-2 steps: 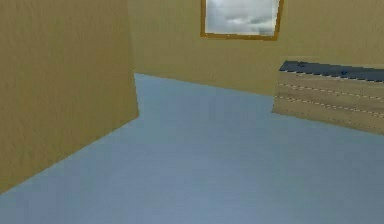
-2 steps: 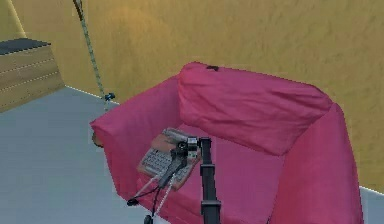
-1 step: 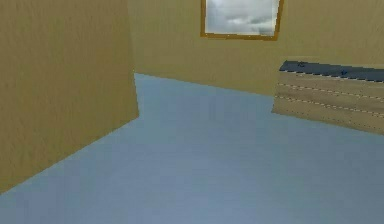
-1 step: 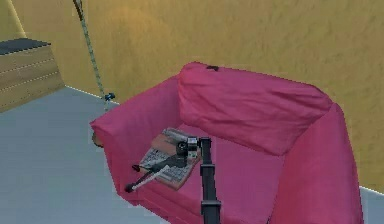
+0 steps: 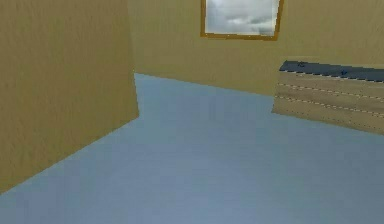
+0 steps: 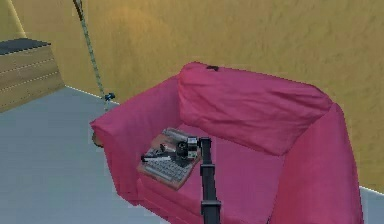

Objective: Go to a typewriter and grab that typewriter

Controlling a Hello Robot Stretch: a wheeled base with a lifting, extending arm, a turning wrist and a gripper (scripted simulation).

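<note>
The forward view showed blue floor (image 5: 200, 150) and a chest of drawers (image 5: 330, 95). In the arm side view, the typewriter (image 6: 165, 166) lay on the seat of a pink armchair (image 6: 260, 110), the pincer (image 6: 185, 150) at it, likely placed for grabbing; whether it held anything was unclear.

Soft, even light throughout; the near ochre wall (image 5: 60, 80) lies in dimmer shade, and the pink fabric armchair (image 6: 260, 110) shows gentle shading.

The arm (image 6: 209, 188) is a dark, near-black bar, square in section. At its far end sit two small white squares (image 6: 190, 142) with black marks. Left of them is the gripper (image 6: 152, 157), with a dark body and two thin fingers (image 6: 161, 153).
</note>
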